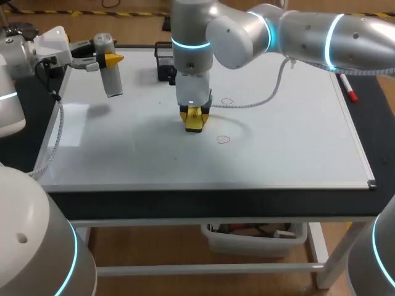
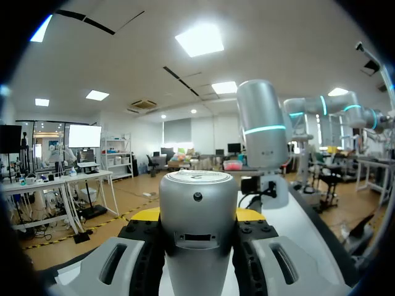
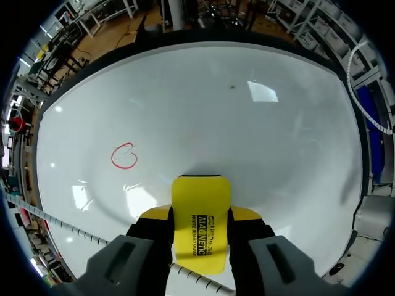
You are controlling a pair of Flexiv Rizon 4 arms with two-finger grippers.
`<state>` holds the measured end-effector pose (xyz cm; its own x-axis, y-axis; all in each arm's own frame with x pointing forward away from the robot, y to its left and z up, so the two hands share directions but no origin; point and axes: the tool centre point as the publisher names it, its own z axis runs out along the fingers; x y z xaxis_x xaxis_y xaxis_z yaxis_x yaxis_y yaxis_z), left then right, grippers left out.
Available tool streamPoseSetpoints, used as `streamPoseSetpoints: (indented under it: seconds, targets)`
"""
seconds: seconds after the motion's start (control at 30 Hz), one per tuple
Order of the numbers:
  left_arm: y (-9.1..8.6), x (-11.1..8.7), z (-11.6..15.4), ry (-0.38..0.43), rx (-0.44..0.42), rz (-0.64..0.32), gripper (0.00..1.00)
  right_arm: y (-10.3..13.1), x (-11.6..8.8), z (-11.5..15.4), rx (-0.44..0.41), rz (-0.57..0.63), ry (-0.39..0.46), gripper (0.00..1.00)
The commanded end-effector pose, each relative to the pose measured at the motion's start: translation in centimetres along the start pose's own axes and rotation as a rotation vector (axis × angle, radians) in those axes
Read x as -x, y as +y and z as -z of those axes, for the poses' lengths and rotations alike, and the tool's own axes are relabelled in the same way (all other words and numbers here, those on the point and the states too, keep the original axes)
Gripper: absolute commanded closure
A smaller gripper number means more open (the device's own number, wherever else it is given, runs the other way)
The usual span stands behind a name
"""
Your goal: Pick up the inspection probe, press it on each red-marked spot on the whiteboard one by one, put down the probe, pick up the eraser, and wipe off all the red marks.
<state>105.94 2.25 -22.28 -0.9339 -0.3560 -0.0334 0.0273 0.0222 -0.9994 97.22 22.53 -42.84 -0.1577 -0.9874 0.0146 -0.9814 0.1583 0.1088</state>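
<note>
Whiteboard (image 1: 278, 148) partly hidden under the right arm (image 1: 296, 34); right pincer (image 1: 194, 118) clamps the eraser (image 3: 201, 228), left pincer (image 1: 108, 60) clamps the probe (image 2: 197, 209).

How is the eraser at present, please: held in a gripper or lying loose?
Held: the right gripper has a finger on each side of the yellow eraser, over the whiteboard.

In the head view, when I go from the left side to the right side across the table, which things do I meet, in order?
probe → black box → yellow eraser → nearer red mark → pen with a red cap. The farther red mark sits almost straight behind the nearer one, so I leave it out.
</note>
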Motion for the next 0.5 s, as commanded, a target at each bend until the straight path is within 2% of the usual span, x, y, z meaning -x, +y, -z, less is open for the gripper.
streamPoseSetpoints:
  seconds: [0.03, 0.5]
  targets:
    - [0.0, 0.0, 0.0, -0.001, -0.002, -0.003, 1.0, 0.1, -1.2, 0.0, -0.005, -0.01, -0.002, 1.0]
    - [0.0, 0.0, 0.0, -0.001, -0.002, -0.003, 1.0, 0.1, -3.6, 0.0, -0.005, -0.065, 0.007, 1.0]
